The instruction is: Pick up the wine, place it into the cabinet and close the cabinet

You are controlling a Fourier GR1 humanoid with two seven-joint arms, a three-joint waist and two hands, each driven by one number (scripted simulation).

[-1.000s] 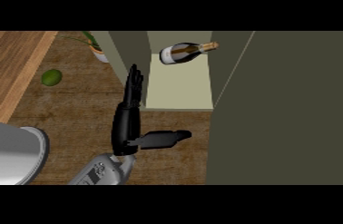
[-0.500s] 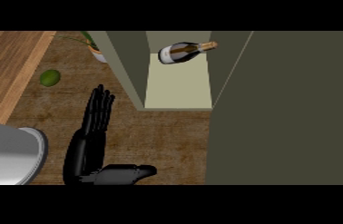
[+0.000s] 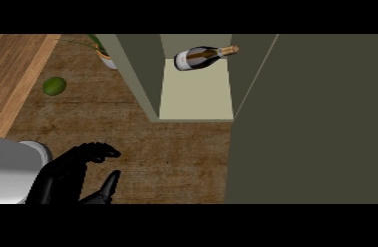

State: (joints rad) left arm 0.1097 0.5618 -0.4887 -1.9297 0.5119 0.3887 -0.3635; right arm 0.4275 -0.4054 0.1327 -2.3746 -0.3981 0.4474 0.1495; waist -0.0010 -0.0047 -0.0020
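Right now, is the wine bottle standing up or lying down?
Lying down: the wine bottle rests on its side inside the open cabinet, neck pointing right.

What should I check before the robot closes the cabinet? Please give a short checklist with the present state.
1. Dark wine bottle with gold neck inside the grey-green cabinet: ok.
2. Bottle lies on its side, apart from any hand: ok.
3. Cabinet closed: not ok; large door panel stands open.
4. Black hand at lower left holds nothing: ok.
5. Other hand in view: not ok.
6. Hand touching door: not ok.
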